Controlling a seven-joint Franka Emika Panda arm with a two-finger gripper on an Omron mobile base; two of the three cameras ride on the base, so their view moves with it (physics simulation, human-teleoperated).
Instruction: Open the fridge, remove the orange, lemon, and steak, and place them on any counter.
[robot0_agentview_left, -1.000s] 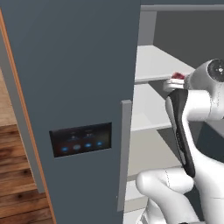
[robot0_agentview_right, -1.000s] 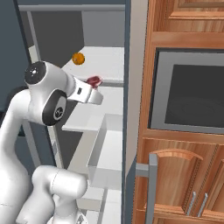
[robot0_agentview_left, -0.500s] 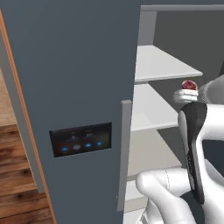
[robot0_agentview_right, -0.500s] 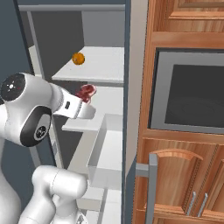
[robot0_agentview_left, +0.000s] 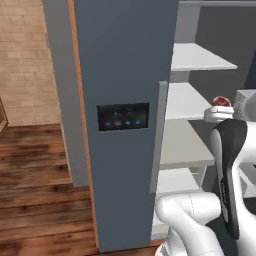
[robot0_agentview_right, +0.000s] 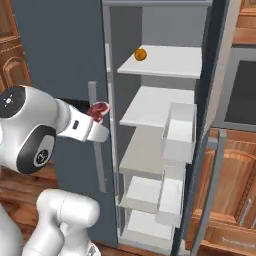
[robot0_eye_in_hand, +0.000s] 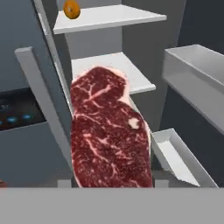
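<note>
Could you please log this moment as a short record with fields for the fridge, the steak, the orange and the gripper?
fridge: right door open, white shelves exposed; left door with control panel shut
steak: held in the gripper, outside the fridge, in front of the shelves
orange: on the upper shelf, near its left edge
gripper: shut on the steak
lemon: cannot tell where it is

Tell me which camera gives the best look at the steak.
The hand view: the steak stands large in mid-frame, its marbling and pale fat edge clear. In the right base view it is a small red piece at the tool's end, outside the fridge. In the left base view a small part peeks over the white arm.
</note>
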